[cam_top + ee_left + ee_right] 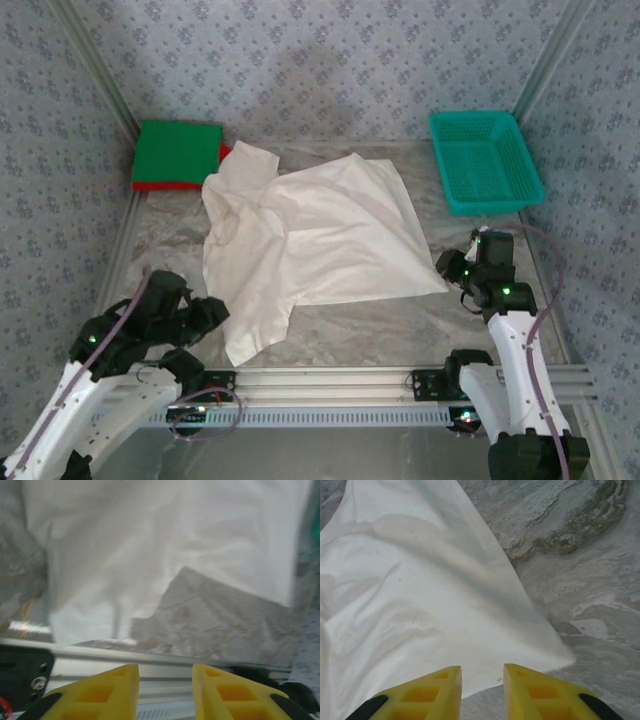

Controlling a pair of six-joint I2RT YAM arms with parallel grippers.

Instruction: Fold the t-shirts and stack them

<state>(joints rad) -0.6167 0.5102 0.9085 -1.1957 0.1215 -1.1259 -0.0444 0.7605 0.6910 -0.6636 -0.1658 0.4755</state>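
Three t-shirts share the table (pixel 400 330). The green t-shirt (pixel 178 152) lies squared on top of the red t-shirt (pixel 160 186) in the far left corner, apparently parked there as the start of the stack and out of the working area. The off-white t-shirt (pixel 310 235) is spread across the middle, wrinkled and bunched along its left side, where both arms can reach it for folding. The teal basket (pixel 490 203) sits at the far right, apart from the cloth.

The left gripper (pixel 165 670) hangs well above the table at the near left, just beside the shirt's near-left flap. Its yellow fingers stand partly apart with nothing between them, looking out over the white fabric and a bare wedge of table. The right gripper (pixel 481 670) is tilted down toward the shirt's near right corner, its jaws likewise a modest gap apart and empty, with the corner's tip just ahead of them.

Each arm is bent and drawn close to its own side, flanking the shirt. This suggests a two-handed pinch at the near edge comes next.
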